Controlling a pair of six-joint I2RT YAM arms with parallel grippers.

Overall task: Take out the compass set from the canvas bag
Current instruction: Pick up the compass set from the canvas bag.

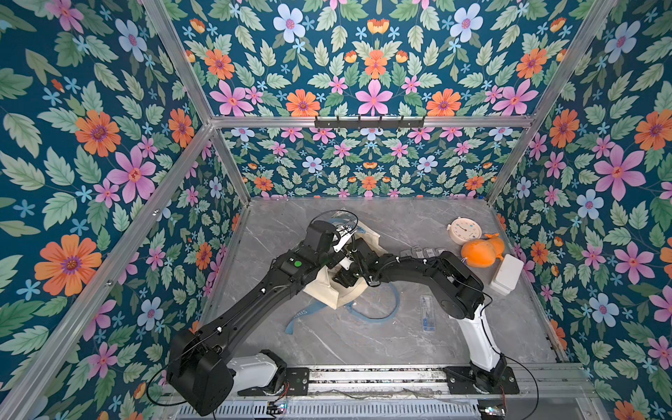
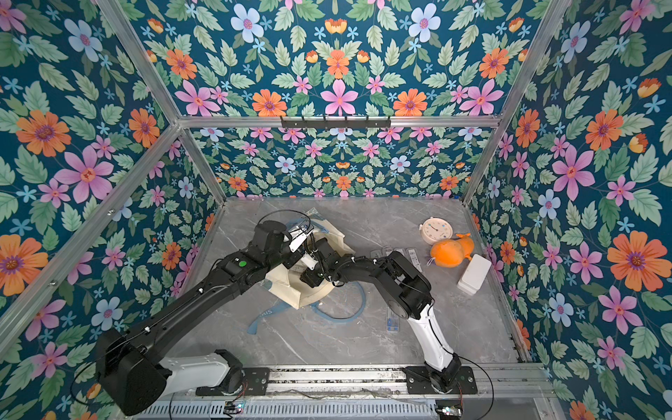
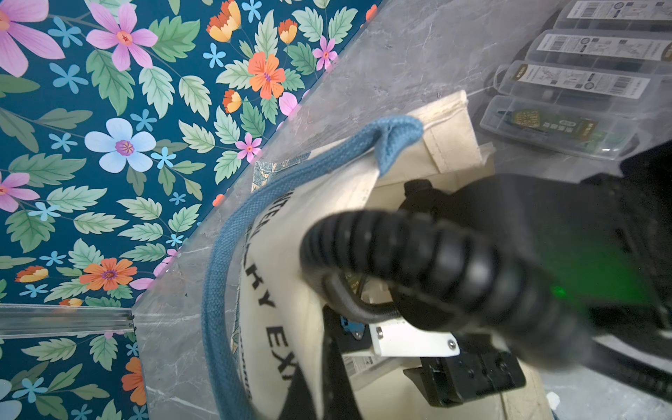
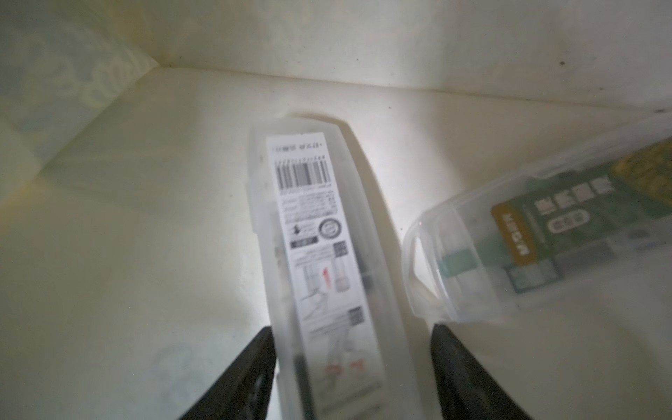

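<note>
**Inspector A:** Where do we place the canvas bag (image 1: 336,295) (image 2: 291,291)?

**Inspector B:** We record it at the middle of the worktop (image 1: 363,338) in both top views. Both arms meet over its mouth. A blue strap (image 3: 218,276) runs along its printed side.

**Inspector A:** And the compass set (image 4: 327,254)?

**Inspector B:** Inside the bag. In the right wrist view we see a translucent case with a barcode label, lying on the cream cloth. A second case (image 4: 545,232), green-labelled, lies at an angle just beside it, with a narrow gap between them.

**Inspector A:** State of the right pincer (image 4: 351,329)?

**Inspector B:** Parted and down in the bag, one finger (image 4: 251,378) on either side of the compass set. That finger sits against the case edge, and we see a gap at the other. We note no grip.

**Inspector A:** The left pincer (image 3: 315,363)?

**Inspector B:** Closed. In the left wrist view the bag's cream rim runs between its dark fingers, so we log it as pinching the rim. The right arm's cable sleeve blocks much of that view.

**Inspector A:** Anything else on the worktop?

**Inspector B:** We note these items:
- A row of four like cases (image 3: 578,78) lies beyond the bag.
- One lone case (image 1: 427,312) lies near the right arm.
- A clock (image 1: 464,228), an orange toy (image 1: 480,251) and a white box (image 1: 506,275) sit toward the right side.
</note>
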